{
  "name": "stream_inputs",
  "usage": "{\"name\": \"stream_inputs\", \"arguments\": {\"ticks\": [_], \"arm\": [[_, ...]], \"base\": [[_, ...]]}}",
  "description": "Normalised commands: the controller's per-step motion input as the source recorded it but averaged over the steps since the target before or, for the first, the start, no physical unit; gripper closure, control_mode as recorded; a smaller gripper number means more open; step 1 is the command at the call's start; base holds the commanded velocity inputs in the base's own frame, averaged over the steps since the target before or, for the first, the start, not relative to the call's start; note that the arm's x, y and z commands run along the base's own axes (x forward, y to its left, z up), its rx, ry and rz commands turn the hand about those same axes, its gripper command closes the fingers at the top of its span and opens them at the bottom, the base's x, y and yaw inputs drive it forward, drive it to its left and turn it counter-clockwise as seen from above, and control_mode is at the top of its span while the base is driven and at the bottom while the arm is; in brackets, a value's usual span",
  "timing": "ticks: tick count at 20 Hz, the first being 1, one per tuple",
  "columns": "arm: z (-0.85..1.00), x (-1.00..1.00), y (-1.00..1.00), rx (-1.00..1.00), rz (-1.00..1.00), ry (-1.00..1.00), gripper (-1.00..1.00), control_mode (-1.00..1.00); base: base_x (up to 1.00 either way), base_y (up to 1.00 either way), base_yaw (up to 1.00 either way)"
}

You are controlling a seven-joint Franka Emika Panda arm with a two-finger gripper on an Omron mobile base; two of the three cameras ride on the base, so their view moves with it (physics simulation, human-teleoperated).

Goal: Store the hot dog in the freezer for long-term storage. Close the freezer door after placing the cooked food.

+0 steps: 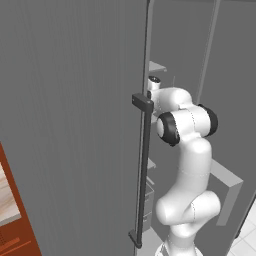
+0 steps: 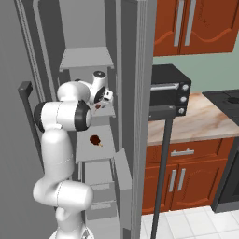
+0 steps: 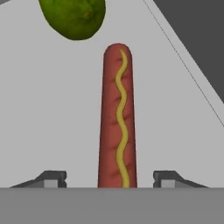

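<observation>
A simulated home kitchen: reddish wooden cabinets (image 2: 196, 21) hang above a pale stone-look counter (image 2: 205, 119) with a black toaster oven (image 2: 170, 91), right of the tall grey open freezer (image 2: 135, 116).

tight room on the freezer shelf

the end effector (image 3: 109, 179) sits with its fingertips (image 3: 52, 178) spread wide, clear of the hot dog (image 3: 117, 118) lying lengthwise between them on the white shelf (image 3: 43, 109). bare shelf lies open on both sides of the sausage. a round green fruit (image 3: 73, 17) blocks the way just past its far end, to one side. the freezer's dark side wall (image 3: 197, 43) closes off the other side. the open freezer door (image 1: 70, 125) with its dark handle (image 1: 144, 170) stands just beside the arm.
</observation>
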Motion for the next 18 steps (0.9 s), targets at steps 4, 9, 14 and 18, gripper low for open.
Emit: {"name": "stream_inputs", "arguments": {"ticks": [4,9,14,18], "arm": [[0.00,0.00,-0.05,0.00,0.00,-0.01,-1.00,-1.00],[0.00,-0.05,-0.16,0.00,0.00,-0.06,-1.00,-1.00],[0.00,-0.31,-0.12,0.00,0.00,-0.05,-1.00,-1.00],[0.08,-0.48,-0.17,0.00,0.00,-0.01,-1.00,-1.00]], "base": [[0.00,0.00,0.00],[0.00,0.00,0.00],[0.00,0.00,0.00],[0.00,0.00,0.00]]}}
